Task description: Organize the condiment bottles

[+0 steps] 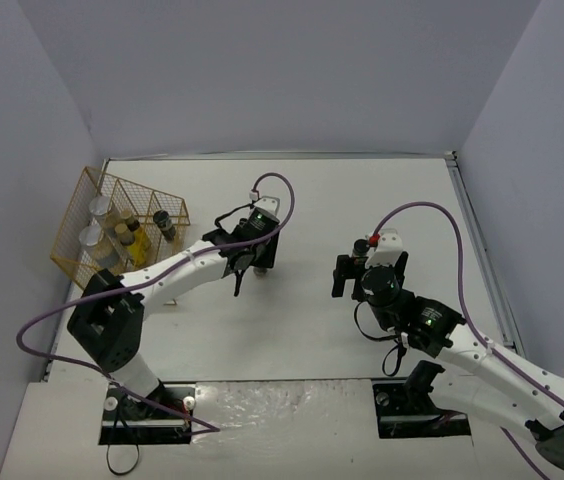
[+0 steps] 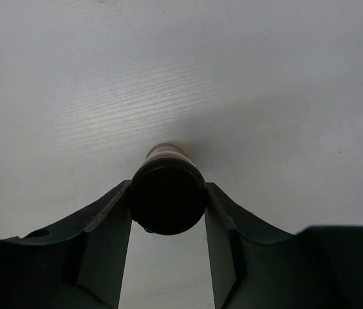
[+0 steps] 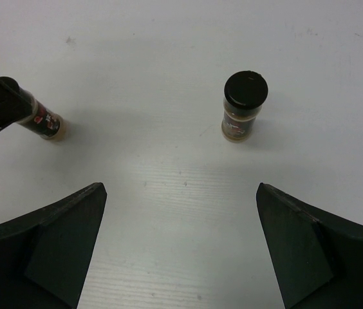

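Note:
My left gripper (image 2: 168, 193) is shut on a short dark jar with a black lid (image 2: 167, 198), and both fingers press its sides. The jar is held just off the white table, its tan lower body (image 3: 45, 123) showing at the left of the right wrist view. In the top view the left gripper (image 1: 262, 254) is at the table's middle. A second black-lidded jar (image 3: 242, 111) stands upright ahead of my right gripper (image 3: 181, 190), which is open and holds nothing. The right gripper (image 1: 354, 272) sits right of centre.
A gold wire rack (image 1: 80, 265) stands at the far left. It holds several bottles: clear ones with grey lids (image 1: 99, 207), yellow ones (image 1: 139, 246) and a dark jar (image 1: 162, 218). Grey walls close in the table on three sides.

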`<move>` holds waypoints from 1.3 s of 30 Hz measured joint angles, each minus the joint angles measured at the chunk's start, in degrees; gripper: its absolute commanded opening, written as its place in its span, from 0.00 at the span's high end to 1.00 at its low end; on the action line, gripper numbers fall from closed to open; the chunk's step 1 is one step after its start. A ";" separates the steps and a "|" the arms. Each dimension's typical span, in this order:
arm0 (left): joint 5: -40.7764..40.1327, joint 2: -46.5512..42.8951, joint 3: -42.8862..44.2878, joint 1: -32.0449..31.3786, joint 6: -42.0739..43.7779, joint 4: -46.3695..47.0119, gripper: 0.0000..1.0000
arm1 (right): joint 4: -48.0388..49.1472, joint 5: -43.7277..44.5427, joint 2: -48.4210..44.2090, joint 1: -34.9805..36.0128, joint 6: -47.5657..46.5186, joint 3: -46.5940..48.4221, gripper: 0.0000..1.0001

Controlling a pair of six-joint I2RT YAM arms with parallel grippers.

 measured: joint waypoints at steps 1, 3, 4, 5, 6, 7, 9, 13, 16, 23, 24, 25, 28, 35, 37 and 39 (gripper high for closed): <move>-0.79 -1.12 0.22 0.12 -0.01 -1.27 0.84 | 0.00 -0.02 0.00 0.00 0.00 0.00 0.00; -2.52 -3.85 1.89 0.58 0.01 -4.80 0.84 | 0.00 -0.02 0.00 0.00 -0.02 -0.02 0.00; -3.23 -5.30 2.84 1.12 0.06 -5.90 0.84 | 0.00 -0.05 0.00 0.00 -0.02 -0.01 0.00; -3.93 -6.75 3.78 1.66 0.12 -6.97 0.84 | 0.00 -0.07 0.00 0.00 -0.02 0.00 0.00; -4.38 -8.71 4.64 2.84 0.27 -7.77 0.84 | 0.00 -0.11 0.00 0.00 -0.02 0.00 0.00; -4.67 -10.58 5.22 4.49 0.46 -8.36 0.84 | 0.00 -0.13 0.00 0.00 -0.02 0.00 0.00; -4.96 -14.74 5.55 8.45 0.77 -9.17 0.84 | -0.01 -0.23 0.00 -0.18 -0.02 0.00 0.00; -6.10 -20.10 5.68 17.63 1.24 -11.12 0.84 | 0.00 -0.46 0.02 -0.33 0.00 0.00 0.00; -5.37 -20.58 5.68 23.83 1.47 -12.07 0.84 | 0.00 -0.52 0.11 -0.32 -0.02 0.00 0.00; -4.60 -18.57 4.14 31.20 1.35 -12.23 0.84 | 0.00 -0.57 0.29 -0.33 -0.02 0.00 0.00; -4.53 -18.11 3.93 31.77 1.28 -12.16 0.84 | 0.00 -0.58 0.26 -0.33 -0.02 0.00 0.00; -4.44 -17.64 3.68 32.27 1.24 -11.93 0.84 | 0.00 -0.61 0.19 -0.33 -0.02 0.00 0.00; -4.21 -16.66 2.34 33.26 0.94 -11.46 0.84 | -0.01 -0.70 -0.24 -0.34 -0.02 0.00 0.00; -4.07 -16.08 -4.49 33.53 -0.86 -8.77 0.78 | 0.02 -0.75 -0.36 -0.38 -0.04 0.00 0.00; -3.99 -15.83 -6.72 33.55 -1.46 -7.71 0.75 | 0.04 -0.76 0.11 -0.45 -0.05 0.00 0.00; -4.05 -15.19 -8.14 33.57 -2.05 -7.12 0.71 | 0.06 -0.87 0.80 -0.58 -0.07 0.00 0.00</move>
